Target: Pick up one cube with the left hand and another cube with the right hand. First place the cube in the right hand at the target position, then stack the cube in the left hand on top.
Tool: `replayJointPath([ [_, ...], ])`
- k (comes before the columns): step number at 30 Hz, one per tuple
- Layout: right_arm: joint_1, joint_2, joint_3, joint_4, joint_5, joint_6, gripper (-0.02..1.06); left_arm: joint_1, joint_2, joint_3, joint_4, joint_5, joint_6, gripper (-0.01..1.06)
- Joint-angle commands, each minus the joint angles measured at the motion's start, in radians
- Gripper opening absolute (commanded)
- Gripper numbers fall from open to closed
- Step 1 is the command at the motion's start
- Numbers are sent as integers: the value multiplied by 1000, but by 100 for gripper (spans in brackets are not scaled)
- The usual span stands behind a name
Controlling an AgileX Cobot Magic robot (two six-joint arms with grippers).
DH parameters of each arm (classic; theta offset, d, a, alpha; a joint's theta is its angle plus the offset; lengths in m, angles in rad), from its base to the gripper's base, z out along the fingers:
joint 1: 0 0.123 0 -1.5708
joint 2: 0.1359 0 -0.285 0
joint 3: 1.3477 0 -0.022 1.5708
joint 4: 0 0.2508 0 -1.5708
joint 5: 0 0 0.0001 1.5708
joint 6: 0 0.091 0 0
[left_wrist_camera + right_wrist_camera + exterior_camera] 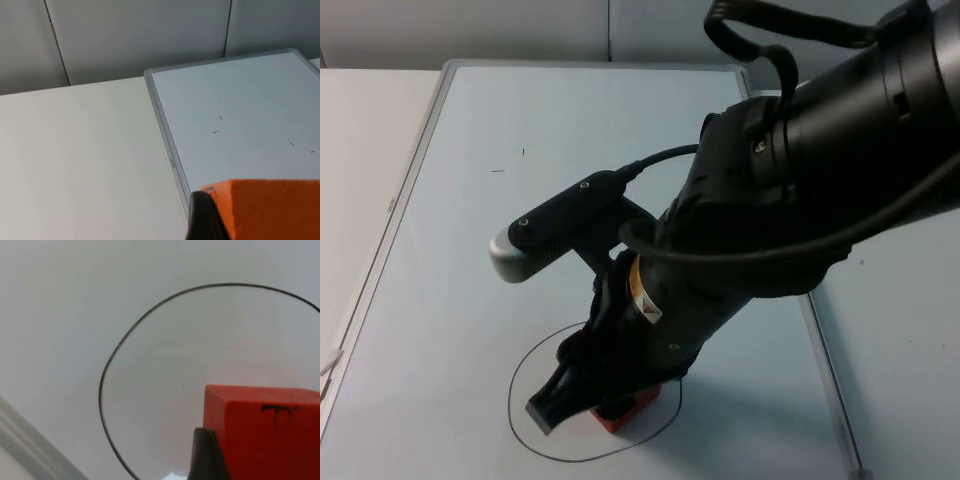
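Observation:
A red cube (628, 412) sits low inside the black drawn circle (516, 385) on the whiteboard, at the circle's right side. My right gripper (592, 404) reaches down onto it and is shut on it. In the right wrist view the red cube (265, 430) rests against a black fingertip (205, 455), with the circle line (127, 337) curving around it. The left wrist view shows an orange cube (272, 210) held beside a black fingertip (202, 220); my left gripper is shut on it.
The whiteboard (470, 230) has a grey frame (390, 210), seen too from the left wrist (167, 150). A few small pen marks (498, 170) lie on its far part. The right arm's body covers the board's middle and right side.

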Motion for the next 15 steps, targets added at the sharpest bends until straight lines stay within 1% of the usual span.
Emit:
replayJointPath([
  [1, 5, 9, -8, 4, -11, 0, 0, -7, -7, 1, -3, -9, 1, 2],
  [6, 5, 8, -8, 6, -11, 0, 0, -7, -7, 1, -3, -9, 1, 2],
  [7, 5, 8, -8, 8, -11, 0, 3, -7, -7, 1, -3, -9, 1, 2],
  [8, 5, 8, -8, 15, -11, 0, 8, -7, -7, 1, -3, -9, 1, 2],
  [10, 5, 4, -8, 28, -7, 0, 25, -7, -7, 1, -3, -9, 1, 2],
  [11, 5, 4, -8, 28, -7, 0, 25, -7, -7, 1, -3, -9, 1, 2],
  [15, 5, -54, -8, 28, -10, -4, 90, -7, -7, 1, -3, -9, 1, 2],
])
